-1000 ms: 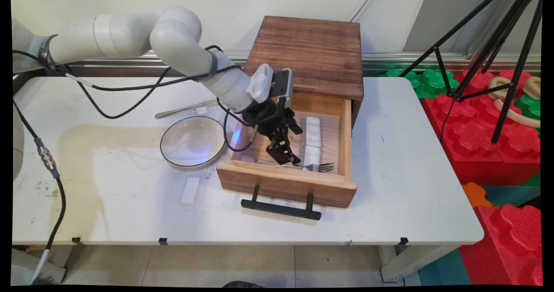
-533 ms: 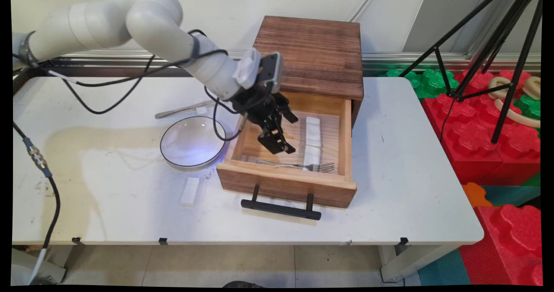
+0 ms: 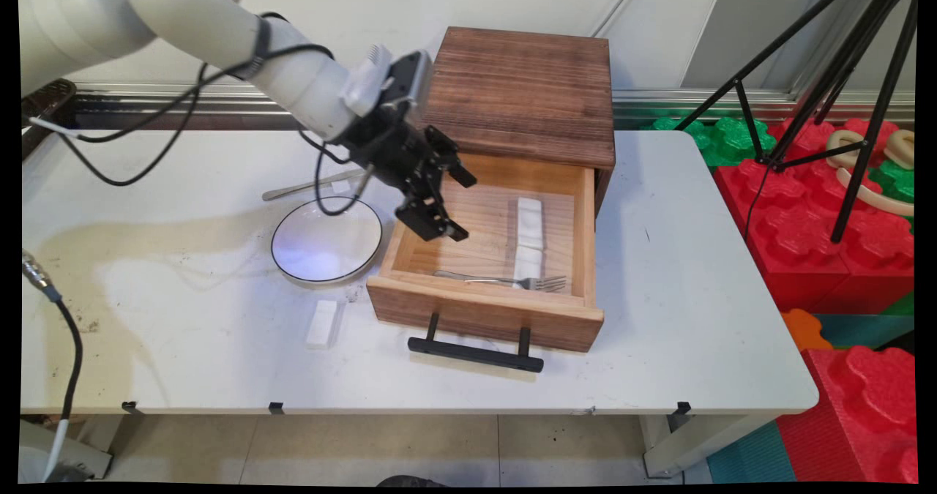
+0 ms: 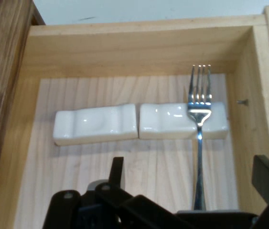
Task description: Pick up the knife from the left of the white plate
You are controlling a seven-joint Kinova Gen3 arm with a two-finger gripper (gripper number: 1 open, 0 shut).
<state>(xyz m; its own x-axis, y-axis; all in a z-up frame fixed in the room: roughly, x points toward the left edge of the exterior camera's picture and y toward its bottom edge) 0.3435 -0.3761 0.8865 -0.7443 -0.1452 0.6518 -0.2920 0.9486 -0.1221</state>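
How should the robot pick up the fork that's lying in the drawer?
Probably by the bare handle of the fork, coming straight down from above. It lies flat along the drawer's front wall, its neck resting on a white rest, so the handle's middle has most room for the open hand.

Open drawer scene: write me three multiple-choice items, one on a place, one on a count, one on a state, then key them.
1. Where does the fork lie?
A. on the plate
B. in the drawer
C. on the cabinet top

2. How many white rests lie in the drawer?
A. one
B. two
C. four

3. How is the gripper?
A. open, holding nothing
B. shut on the fork
C. shut on the handle

Key: 1 B, the fork lies along the drawer's front wall. 2 B, two rests lie end to end. 3 A, its fingers are spread above the drawer.
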